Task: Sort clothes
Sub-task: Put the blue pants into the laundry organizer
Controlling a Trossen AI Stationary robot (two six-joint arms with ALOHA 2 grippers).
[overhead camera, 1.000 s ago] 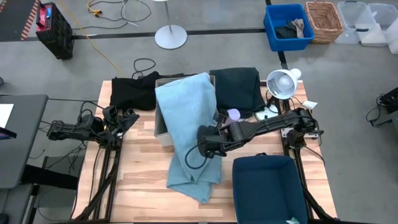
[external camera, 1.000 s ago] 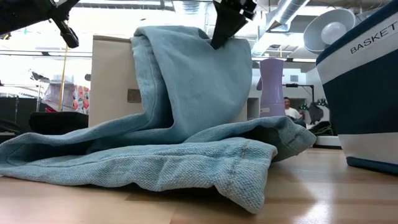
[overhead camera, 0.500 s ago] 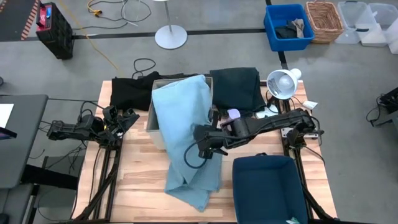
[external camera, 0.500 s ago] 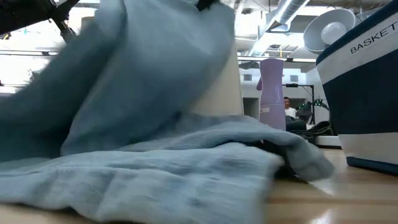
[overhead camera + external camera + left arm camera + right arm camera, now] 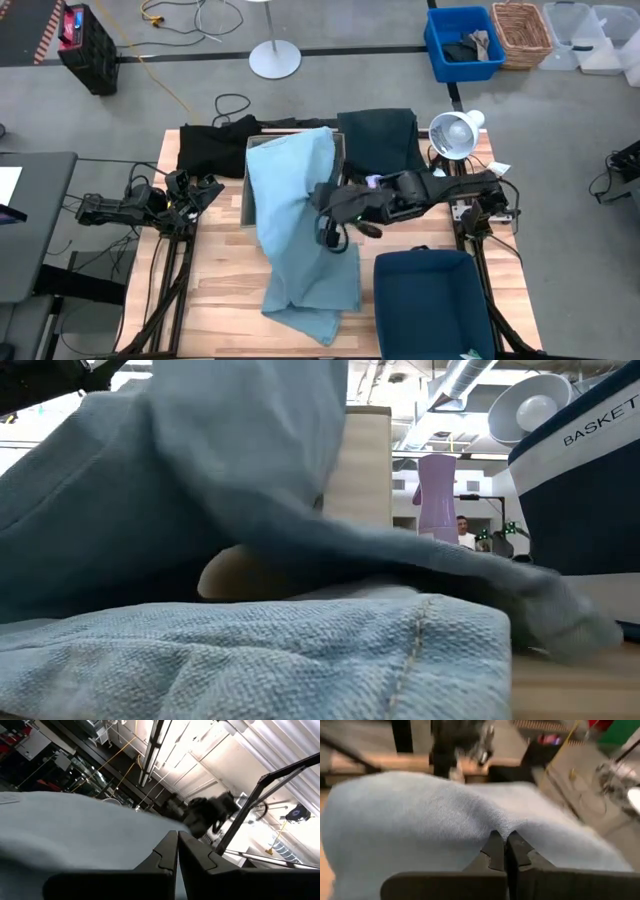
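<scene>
place: probably a lab/workshop | cues: grey floor (image 5: 350,70), loose cables (image 5: 180,20), storage bins (image 5: 463,42), exposed ceiling ducts (image 5: 455,380)

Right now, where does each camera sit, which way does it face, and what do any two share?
High view: overhead, looking down; both arms show, right gripper pinching the blue-grey cloth over the beige box, left gripper idle at the table's left edge.
Low view: table height, looking across; cloth fills it, navy bin on the right.
Left wrist: angled up at ceiling, shut fingers.
Right wrist: shut fingers on cloth.
Shared: high, low and right wrist show the cloth.
</scene>
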